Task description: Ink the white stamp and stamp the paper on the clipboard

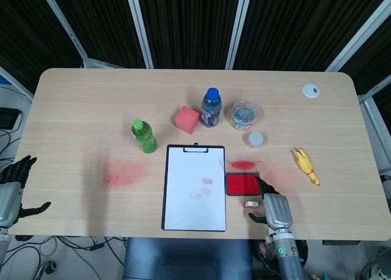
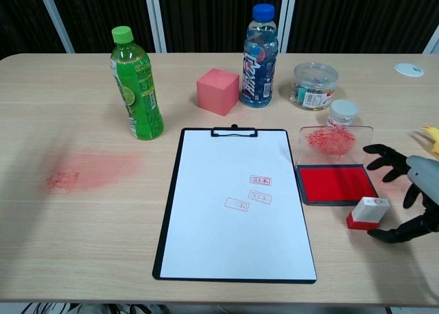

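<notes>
Stamp [image 2: 367, 213], white with a red base, lies on the worktop [image 1: 85, 109] just in front of the ink pad and well to the right of the clipboard, touched by nothing. Largest of all is the pale wooden worktop itself, marked by a red smear [image 2: 86, 171] on its left part. On its middle lies the black clipboard [image 2: 235, 204] with white paper [image 1: 194, 185] that carries three small red stamp marks. Behind it, to the left, a green bottle [image 2: 136, 84] stands upright; further right a blue-capped bottle [image 2: 260, 57] stands upright with a pink cube [image 2: 218, 91] beside it. Just right of the clipboard sits the ink pad [image 2: 333, 182], open, its clear lid tilted up at the back and blotched red. Behind the pad stand a clear jar of coloured bits [image 2: 314, 86] and a small white-capped pot [image 2: 342, 113]. A yellow toy [image 1: 306, 165] lies towards the right edge, and a white round disc [image 1: 311, 90] sits near the far right corner.

Right hand [image 2: 409, 197] hovers just right of the stamp with fingers spread apart and nothing in them; its thumb reaches in low beside the stamp without touching it. Left hand [image 1: 13, 188] hangs off the worktop's left edge, fingers apart, holding nothing
</notes>
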Motion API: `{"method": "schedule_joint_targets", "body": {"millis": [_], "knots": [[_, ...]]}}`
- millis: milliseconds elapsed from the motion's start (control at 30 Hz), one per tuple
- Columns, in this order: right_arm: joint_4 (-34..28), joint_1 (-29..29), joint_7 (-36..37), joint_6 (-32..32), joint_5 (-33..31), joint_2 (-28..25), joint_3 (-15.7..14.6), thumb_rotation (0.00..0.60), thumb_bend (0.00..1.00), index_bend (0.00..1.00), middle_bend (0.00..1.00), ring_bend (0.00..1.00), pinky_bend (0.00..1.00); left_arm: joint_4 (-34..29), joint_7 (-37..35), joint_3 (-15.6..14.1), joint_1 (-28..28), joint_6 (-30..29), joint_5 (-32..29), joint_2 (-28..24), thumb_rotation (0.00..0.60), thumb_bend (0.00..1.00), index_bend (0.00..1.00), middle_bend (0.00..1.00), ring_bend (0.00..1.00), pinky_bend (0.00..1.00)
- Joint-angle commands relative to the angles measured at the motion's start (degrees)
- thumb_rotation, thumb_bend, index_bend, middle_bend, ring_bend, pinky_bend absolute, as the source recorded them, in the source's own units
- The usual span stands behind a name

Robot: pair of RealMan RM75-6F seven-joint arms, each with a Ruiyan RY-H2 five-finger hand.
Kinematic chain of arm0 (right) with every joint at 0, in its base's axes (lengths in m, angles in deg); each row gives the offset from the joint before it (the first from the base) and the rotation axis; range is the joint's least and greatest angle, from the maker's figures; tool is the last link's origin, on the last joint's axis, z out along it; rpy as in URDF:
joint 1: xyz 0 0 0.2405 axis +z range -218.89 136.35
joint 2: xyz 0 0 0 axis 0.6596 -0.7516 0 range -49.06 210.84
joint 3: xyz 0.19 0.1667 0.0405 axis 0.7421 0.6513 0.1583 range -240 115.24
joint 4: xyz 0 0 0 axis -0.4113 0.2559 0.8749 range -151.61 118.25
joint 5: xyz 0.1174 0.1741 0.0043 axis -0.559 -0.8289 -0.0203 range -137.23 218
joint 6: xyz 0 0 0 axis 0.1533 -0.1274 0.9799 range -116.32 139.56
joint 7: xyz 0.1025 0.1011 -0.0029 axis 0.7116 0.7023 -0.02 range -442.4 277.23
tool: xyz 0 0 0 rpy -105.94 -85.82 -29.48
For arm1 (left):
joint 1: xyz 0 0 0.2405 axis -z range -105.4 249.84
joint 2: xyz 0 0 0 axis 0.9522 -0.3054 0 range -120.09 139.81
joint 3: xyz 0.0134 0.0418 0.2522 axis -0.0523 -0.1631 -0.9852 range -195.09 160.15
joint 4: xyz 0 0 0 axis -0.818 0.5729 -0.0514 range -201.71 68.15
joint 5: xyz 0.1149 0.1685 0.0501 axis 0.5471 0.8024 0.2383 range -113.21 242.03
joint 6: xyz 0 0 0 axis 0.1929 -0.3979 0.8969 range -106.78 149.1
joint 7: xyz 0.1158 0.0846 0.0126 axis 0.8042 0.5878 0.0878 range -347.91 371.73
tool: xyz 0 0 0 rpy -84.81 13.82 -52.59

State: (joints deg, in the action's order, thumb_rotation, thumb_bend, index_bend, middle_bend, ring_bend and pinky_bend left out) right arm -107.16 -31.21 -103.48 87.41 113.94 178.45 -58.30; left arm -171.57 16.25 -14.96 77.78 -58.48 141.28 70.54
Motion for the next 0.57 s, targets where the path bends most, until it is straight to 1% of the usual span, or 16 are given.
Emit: {"method": "schedule_joint_targets", "body": {"millis": [33,67,200,267,333,400,500,567], "knots": [[-3.45,-0.01,0.09,1.74,2.64,-4.74,0.20,0.600,0.18,0.00,0.07,0.08,0.24,0.03,-0.10,-0.08,-0.02,-0.04,0.26,-0.06,0.600,0.01,0.00,0.00,0.00,0.00],[-4.16,-0.08,0.29,2.08,3.27,-5.98,0.14,0.600,0.17,0.00,0.06,0.07,0.23,0.04,-0.13,-0.11,-0.03,-0.07,0.35,-0.08,0.600,0.01,0.00,0.00,0.00,0.00],[-7.80,-1.10,2.57,4.74,7.17,-14.18,-0.32,0.600,0.16,0.00,0.02,0.03,0.21,0.30,-0.18,-0.33,-0.13,-0.35,1.13,-0.19,0.600,0.01,0.00,0.00,0.00,0.00],[-8.78,-1.76,3.79,6.13,8.87,-18.06,-0.60,0.600,0.13,0.00,0.01,0.01,0.20,0.65,0.14,-0.51,-0.21,-0.58,1.59,-0.27,0.600,0.01,0.00,0.00,0.00,0.00],[-8.79,-2.78,5.37,8.28,11.04,-22.85,-0.91,0.600,0.09,0.00,0.00,0.00,0.19,0.93,0.40,-0.82,-0.41,-0.82,2.07,-0.40,0.600,0.01,0.00,0.00,0.00,0.00],[-9.25,-3.65,7.15,9.27,11.67,-26.49,-1.24,0.600,0.06,0.00,0.00,0.00,0.19,1.13,0.68,-1.06,-0.59,-1.05,2.42,-0.59,0.600,0.01,0.00,0.00,0.00,0.00],[-9.37,-4.88,8.87,10.90,12.35,-30.82,-1.46,0.600,0.05,0.00,0.00,0.00,0.19,1.12,0.81,-1.40,-0.81,-1.33,3.03,-0.92,0.600,0.01,0.00,0.00,0.00,0.00],[-8.29,-5.60,9.76,12.40,13.62,-32.53,-1.68,0.600,0.05,0.00,0.00,0.00,0.19,1.31,0.99,-1.55,-0.91,-1.65,3.63,-1.02,0.600,0.01,0.00,0.00,0.00,0.00]]}}
